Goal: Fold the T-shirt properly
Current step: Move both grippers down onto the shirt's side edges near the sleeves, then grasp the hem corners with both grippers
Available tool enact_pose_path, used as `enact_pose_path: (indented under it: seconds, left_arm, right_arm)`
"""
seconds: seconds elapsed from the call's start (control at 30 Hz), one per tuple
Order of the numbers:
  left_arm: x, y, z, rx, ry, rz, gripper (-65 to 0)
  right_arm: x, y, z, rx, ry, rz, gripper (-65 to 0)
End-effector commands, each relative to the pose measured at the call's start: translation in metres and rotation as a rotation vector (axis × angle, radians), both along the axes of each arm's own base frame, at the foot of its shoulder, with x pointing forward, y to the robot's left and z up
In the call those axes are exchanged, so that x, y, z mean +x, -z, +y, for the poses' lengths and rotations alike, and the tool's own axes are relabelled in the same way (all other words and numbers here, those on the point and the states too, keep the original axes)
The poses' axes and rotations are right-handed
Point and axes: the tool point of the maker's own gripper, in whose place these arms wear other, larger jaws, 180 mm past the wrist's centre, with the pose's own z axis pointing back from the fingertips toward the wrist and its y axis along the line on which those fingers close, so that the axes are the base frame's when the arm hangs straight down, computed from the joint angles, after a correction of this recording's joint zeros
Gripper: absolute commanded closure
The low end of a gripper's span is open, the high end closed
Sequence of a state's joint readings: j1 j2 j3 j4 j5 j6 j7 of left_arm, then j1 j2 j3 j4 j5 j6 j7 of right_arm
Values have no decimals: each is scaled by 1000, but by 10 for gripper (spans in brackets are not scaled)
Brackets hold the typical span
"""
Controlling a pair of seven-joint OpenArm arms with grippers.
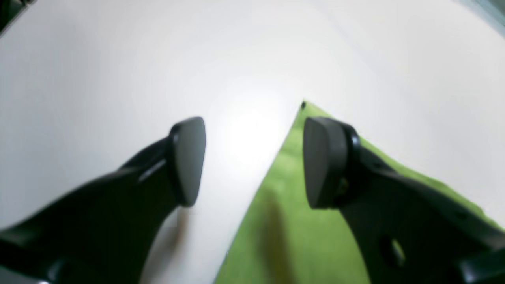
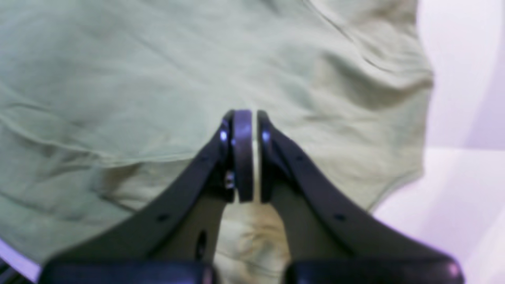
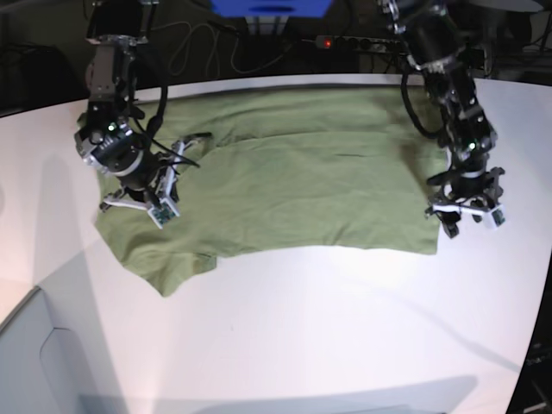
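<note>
The olive-green T-shirt [image 3: 293, 185] lies spread flat on the white table [image 3: 328, 319], one sleeve [image 3: 164, 263] at the front left. My left gripper [image 1: 254, 161] is open at a corner of the cloth [image 1: 303, 236]. One finger [image 1: 327, 161] is over the cloth, the other over bare table, and nothing is between them. In the base view this gripper [image 3: 466, 220] is at the shirt's right front corner. My right gripper [image 2: 246, 154] is shut, its tips well above wrinkled cloth [image 2: 118, 79]. Whether it pinches any cloth I cannot tell. In the base view it [image 3: 138, 207] is at the shirt's left end.
A power strip [image 3: 345, 41] with a red light, cables and a blue object [image 3: 272, 7] sit behind the table's far edge. Bare white table stretches in front of the shirt. A lower pale surface [image 3: 34, 362] adjoins the front left corner.
</note>
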State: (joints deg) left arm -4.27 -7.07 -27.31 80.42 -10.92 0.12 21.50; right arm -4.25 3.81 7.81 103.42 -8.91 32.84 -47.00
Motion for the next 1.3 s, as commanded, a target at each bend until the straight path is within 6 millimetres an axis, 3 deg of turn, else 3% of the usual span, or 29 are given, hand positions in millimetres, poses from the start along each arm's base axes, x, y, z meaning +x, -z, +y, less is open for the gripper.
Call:
enact_pose_path:
  seconds: [0.0,0.13,0.3,0.47,0.6,0.67,0.83,0.93,1.03,1.17,1.27]
  left_arm:
    - [17,-18,1,32,21,-53,-372]
    - [48,-11,-13,39,90,-22,-372]
    - [71,4,-11,-4,79,19,-371]
    - [81,16,-3,-28,66,61,-371]
    - [84,26,-2,-49,57,90,-369]
    - [83,30,-2,-56,56,101,-337]
    - [80,40,-3,-68,56,125,-184]
    - [77,44,-3,-72,55,135,-95]
    - [77,44,-3,-72,55,135,0]
    - [77,44,-3,-70,52,134,0]
    - [78,36,-3,-58,56,114,0]
  right_arm:
    - [7,-11,0,10,-8,-41,0]
    - [4,-7,-11,-15,-1,-28,0]
    - [-4,-2,-20,-42,-2,-10,0]
    - [-8,2,-22,-45,0,4,0]
    - [-8,1,-34,-47,42,3,0]
    - [-8,1,-35,-49,43,2,0]
    - [-5,-3,-36,-52,42,-10,0]
    - [7,-12,-37,-51,45,-44,0]
    - [21,-24,-50,-53,86,-82,0]
    - [50,-37,-66,-39,136,-123,-1]
    - [73,-35,-79,-18,175,-109,-14]
